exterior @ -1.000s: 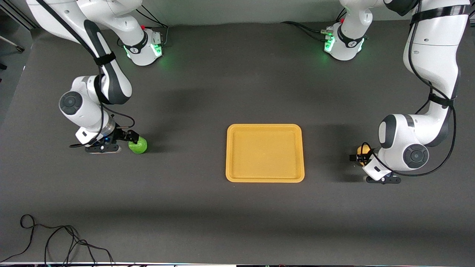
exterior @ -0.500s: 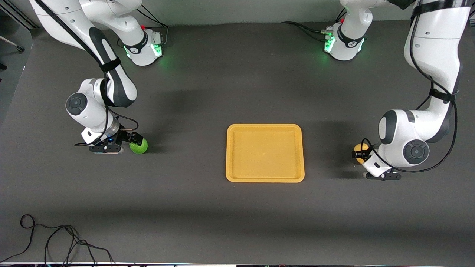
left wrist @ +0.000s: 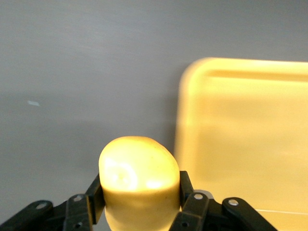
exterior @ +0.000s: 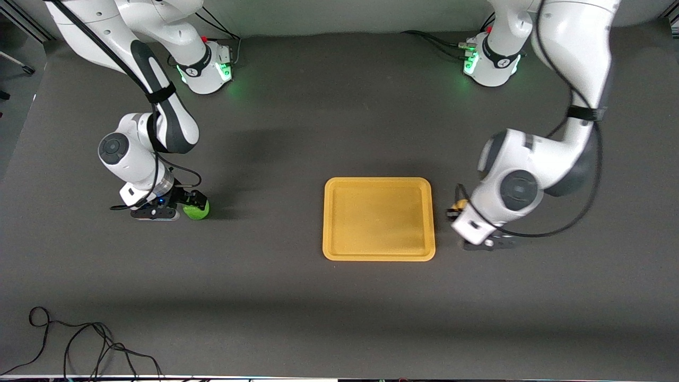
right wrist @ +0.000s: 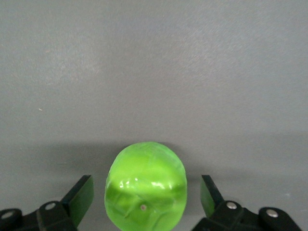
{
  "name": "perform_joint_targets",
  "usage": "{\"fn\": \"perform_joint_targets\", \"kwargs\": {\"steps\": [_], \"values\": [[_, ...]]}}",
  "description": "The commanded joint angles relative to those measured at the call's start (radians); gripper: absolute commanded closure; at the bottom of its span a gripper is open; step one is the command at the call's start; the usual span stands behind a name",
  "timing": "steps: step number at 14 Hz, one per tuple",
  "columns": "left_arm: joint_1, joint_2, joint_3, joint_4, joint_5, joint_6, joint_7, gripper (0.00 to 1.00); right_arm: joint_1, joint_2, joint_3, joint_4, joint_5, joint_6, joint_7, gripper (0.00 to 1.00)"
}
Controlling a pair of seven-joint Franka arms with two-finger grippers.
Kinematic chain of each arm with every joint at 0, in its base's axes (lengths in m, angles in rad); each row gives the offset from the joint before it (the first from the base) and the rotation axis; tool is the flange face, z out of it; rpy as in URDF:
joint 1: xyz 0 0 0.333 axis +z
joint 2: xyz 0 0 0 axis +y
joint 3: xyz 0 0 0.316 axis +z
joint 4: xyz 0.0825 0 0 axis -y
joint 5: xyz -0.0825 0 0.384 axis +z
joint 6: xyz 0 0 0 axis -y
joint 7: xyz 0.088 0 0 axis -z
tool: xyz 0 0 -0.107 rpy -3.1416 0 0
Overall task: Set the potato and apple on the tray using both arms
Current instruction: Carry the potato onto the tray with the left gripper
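Note:
The yellow-orange tray [exterior: 379,255] lies in the middle of the table and shows in the left wrist view [left wrist: 250,125]. My left gripper [exterior: 456,209] is shut on the yellow potato [exterior: 459,204], held just beside the tray's edge toward the left arm's end; in the left wrist view the potato [left wrist: 138,180] sits pinched between both fingers. The green apple [exterior: 197,211] rests on the table toward the right arm's end. My right gripper [exterior: 195,201] is open around it; in the right wrist view the apple [right wrist: 146,192] sits between the fingers with gaps on both sides.
A black cable [exterior: 79,345] lies coiled at the table's near corner toward the right arm's end. Both arm bases [exterior: 209,66] glow green at the table's back edge.
My left gripper has carried the potato from the left arm's end of the table to the tray's edge. My right gripper has shifted slightly around the apple, which has stayed put.

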Motion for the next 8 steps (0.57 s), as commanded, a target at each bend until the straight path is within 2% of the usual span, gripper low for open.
{"fn": "perform_joint_targets", "kwargs": {"steps": [1, 2, 3, 5, 8], "values": [[-0.096, 0.142, 0.01, 0.137, -0.009, 0.034, -0.126, 0.66, 0.011, 0.043, 0.001, 0.003, 0.058, 0.031, -0.001, 0.13], [-0.123, 0.181, 0.01, 0.165, -0.004, 0.054, -0.152, 0.66, 0.028, 0.047, 0.004, 0.011, 0.108, 0.032, -0.007, 0.18], [-0.134, 0.207, 0.01, 0.177, -0.003, 0.077, -0.156, 0.66, 0.048, 0.041, 0.004, 0.016, 0.133, 0.022, -0.012, 0.34], [-0.134, 0.219, 0.01, 0.174, 0.002, 0.092, -0.147, 0.62, 0.051, 0.021, 0.002, 0.026, 0.133, -0.004, -0.014, 0.51], [-0.134, 0.232, 0.012, 0.17, 0.008, 0.088, -0.14, 0.61, 0.057, -0.032, 0.004, 0.052, 0.127, -0.076, -0.014, 0.54]]}}
